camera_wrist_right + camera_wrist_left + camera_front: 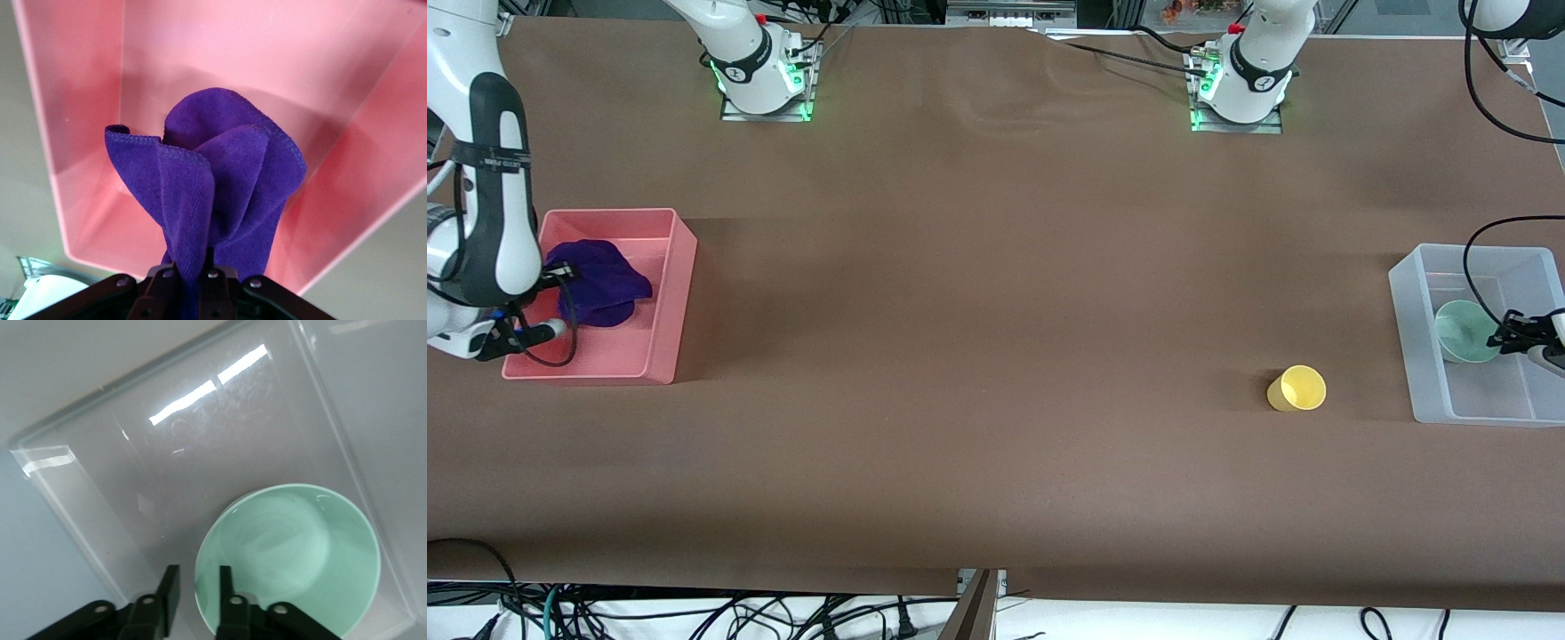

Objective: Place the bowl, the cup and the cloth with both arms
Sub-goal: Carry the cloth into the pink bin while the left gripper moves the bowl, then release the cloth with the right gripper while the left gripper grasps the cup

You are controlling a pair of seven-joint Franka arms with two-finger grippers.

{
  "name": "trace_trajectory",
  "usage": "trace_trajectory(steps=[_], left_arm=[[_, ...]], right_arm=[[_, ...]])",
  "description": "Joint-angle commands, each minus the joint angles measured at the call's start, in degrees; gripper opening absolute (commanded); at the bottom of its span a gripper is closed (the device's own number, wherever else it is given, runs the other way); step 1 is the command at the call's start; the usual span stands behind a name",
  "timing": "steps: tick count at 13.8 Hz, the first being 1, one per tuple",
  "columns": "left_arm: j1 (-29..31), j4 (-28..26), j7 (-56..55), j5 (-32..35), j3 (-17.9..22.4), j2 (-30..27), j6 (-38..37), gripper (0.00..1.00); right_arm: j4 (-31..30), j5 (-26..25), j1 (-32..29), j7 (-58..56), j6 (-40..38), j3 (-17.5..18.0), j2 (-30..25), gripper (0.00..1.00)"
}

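Front view: right gripper (560,271) hangs over the pink bin (680,284), the purple cloth (605,280) bunched under it. Left gripper (1507,336) sits over the clear bin (1414,347), at the mint-green bowl (1463,331). Yellow cup (1296,388) lies alone on the brown desk (978,356), beside the clear bin.
Left wrist view: fingers (227,590) straddle the bowl (293,553) rim inside the clear bin (87,520).
Right wrist view: fingers (167,280) clenched on the cloth (213,193), which dangles into the pink bin (80,160).
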Motion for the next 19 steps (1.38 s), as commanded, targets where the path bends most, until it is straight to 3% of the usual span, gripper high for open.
trace_trajectory(steps=[1, 2, 6, 9, 11, 13, 16, 18, 19], left_arm=[[-1.91, 0.54, -0.26, 1.31, -1.86, -6.95, -8.73, 0.93], [-4.19, 0.54, -1.14, 1.4, -1.95, -10.03, -11.2, 0.92], [-15.17, 0.63, -15.77, 0.52, -2.04, -13.84, -16.41, 0.91], [-20.9, 0.63, -30.29, -2.18, -1.78, -11.04, -15.71, 0.91], [-23.63, -0.6, -36.89, -4.83, -1.78, -8.49, -12.04, 0.89], [-24.77, -3.23, -40.86, -7.11, -1.78, -6.37, -7.2, 0.87], [-25.48, -4.3, -44.91, -7.48, -1.78, -3.3, -1.74, 0.76], [-25.57, -4.21, -47.01, -8.96, -1.78, -1.89, -1.38, 0.3], [-25.66, -4.3, -47.98, -9.15, -1.78, -1.88, -1.38, 0.0]], right_arm=[[-2.97, 0.18, 0.26, -0.58, 2.11, -0.22, -0.41, 0.32], [-2.79, 0.27, 0.26, -0.49, 2.37, -0.22, -0.05, 0.96], [3.51, 3.78, -0.09, -0.58, -0.25, -0.83, -2.24, 1.0], [13.7, 4.14, 0.26, -0.32, -10.5, 0.74, -4.87, 1.0], [18.02, 3.44, 0.34, 0.3, -16.58, 5.82, -7.59, 1.0], [18.3, 3.78, 0.43, 1.78, -20.64, 9.43, -11.37, 1.0], [18.22, 3.17, 0.43, 14.39, -21.27, 15.76, -15.95, 1.0], [17.95, 3.35, 0.52, 27.31, -21.09, 19.62, -17.01, 1.0], [17.95, 3.26, 0.7, 31.81, -20.66, 21.12, -17.1, 1.0]])
